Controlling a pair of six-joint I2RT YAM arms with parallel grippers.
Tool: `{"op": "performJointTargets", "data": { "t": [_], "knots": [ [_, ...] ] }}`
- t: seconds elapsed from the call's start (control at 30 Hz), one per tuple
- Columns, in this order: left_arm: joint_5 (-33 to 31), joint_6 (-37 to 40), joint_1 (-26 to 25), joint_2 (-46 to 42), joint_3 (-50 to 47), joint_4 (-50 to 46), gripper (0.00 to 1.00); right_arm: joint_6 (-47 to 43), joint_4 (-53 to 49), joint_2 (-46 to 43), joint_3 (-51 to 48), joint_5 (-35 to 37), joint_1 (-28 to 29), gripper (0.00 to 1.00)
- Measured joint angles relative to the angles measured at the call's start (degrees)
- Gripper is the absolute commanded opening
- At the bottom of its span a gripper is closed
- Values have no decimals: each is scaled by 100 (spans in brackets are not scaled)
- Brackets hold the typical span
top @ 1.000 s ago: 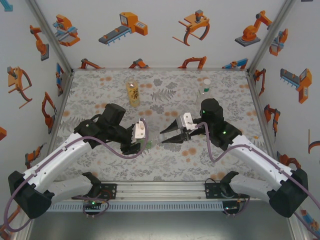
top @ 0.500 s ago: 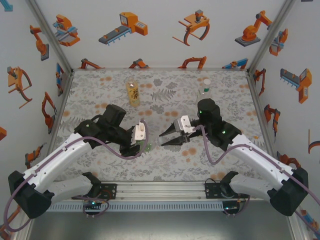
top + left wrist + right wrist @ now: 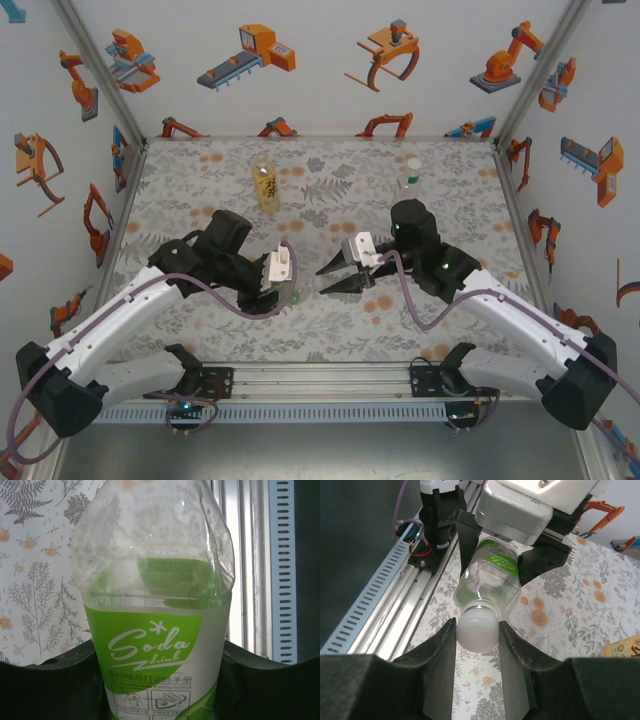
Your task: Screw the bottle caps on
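Nearest of all, the metal rail (image 3: 320,380) that carries my two arms runs along the table edge, on the near side of the soda bottle (image 3: 155,645).

Over the floral cloth (image 3: 200,180), my left gripper (image 3: 283,288) is clamped around the soda bottle's lower body. The left wrist view has a dark finger (image 3: 60,685) pressed against each side of the green "Soda drink" label. The bottle is clear plastic with a green band, and it is held off the cloth, tipped over so that its neck points toward my right arm.

My right gripper (image 3: 325,282) meets it from that side. Its two fingers are closed on a whitish cap (image 3: 476,629), pinching it on both sides. The cap sits right against the soda bottle's mouth, in line with the neck. How far it is threaded on, I cannot tell.

Farther back, beyond the soda bottle and slightly to its left, the tall amber bottle (image 3: 265,186) stands upright on the cloth, well apart from both grippers. Also beyond the soda bottle, but off to its right, a smaller clear bottle (image 3: 410,180) stands upright with a white cap (image 3: 413,164) on top.
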Motion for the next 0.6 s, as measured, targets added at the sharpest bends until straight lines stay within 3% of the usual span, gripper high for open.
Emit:
{"op": "performJointTargets", "data": {
  "t": [0.3,0.6],
  "knots": [
    [-352,-15,2,-254,-83,127,0,2240,1692,-144,-713,632,57,0],
    [-898,-151,11,-363,-197,540,0,4721,2498,-212,-1130,2013,107,0]
  ]
}}
